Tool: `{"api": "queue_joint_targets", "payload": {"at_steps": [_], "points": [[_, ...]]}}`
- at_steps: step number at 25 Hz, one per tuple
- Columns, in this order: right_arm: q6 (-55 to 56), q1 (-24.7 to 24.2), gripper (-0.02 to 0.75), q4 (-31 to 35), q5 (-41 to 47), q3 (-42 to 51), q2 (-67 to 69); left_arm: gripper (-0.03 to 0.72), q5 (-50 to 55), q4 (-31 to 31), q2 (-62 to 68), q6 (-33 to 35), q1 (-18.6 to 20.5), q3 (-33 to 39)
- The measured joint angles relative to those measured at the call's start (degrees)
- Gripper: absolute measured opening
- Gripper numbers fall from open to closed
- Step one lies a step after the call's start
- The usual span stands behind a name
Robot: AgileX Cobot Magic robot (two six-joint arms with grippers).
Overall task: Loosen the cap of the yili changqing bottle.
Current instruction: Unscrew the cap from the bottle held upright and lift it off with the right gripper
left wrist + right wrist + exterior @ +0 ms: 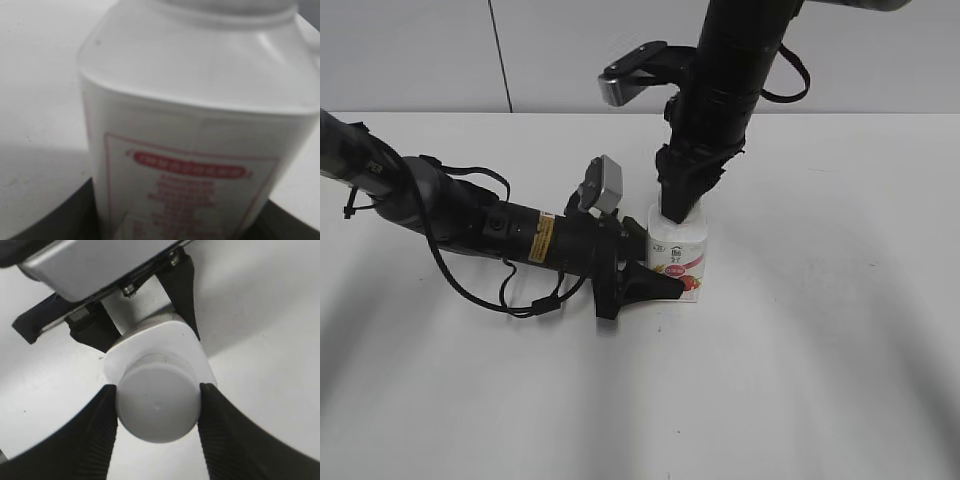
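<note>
Now you have the yili changqing bottle (678, 255) standing upright on the white table (820, 350), near the middle, with its long axis vertical. Your left gripper (655, 283) comes from the side, low, and its fingers are closed on the lower body of the bottle, at the label band. In the left wrist view the bottle (200, 130) fills the picture, so the grip looks firm, but the fingertips themselves are almost hidden there. Your right gripper (158, 395) comes straight down from above, so its own axis lies along the axis of the bottle. Its two fingers (100, 435) are touching the cap (157, 407) on opposite sides and are closed on it. I judge the next move is a turn of the right wrist around this vertical axis, while the left gripper stops the bottle from turning with it.
</note>
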Motion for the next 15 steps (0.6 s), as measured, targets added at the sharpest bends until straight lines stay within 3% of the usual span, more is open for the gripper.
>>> {"api": "queue_joint_targets", "payload": {"at_steps": [15], "points": [[-21.77,0.00,0.393,-0.06,0.00,0.00,0.00,0.394,-0.01,0.90,0.00,0.00,0.00,0.00]]}}
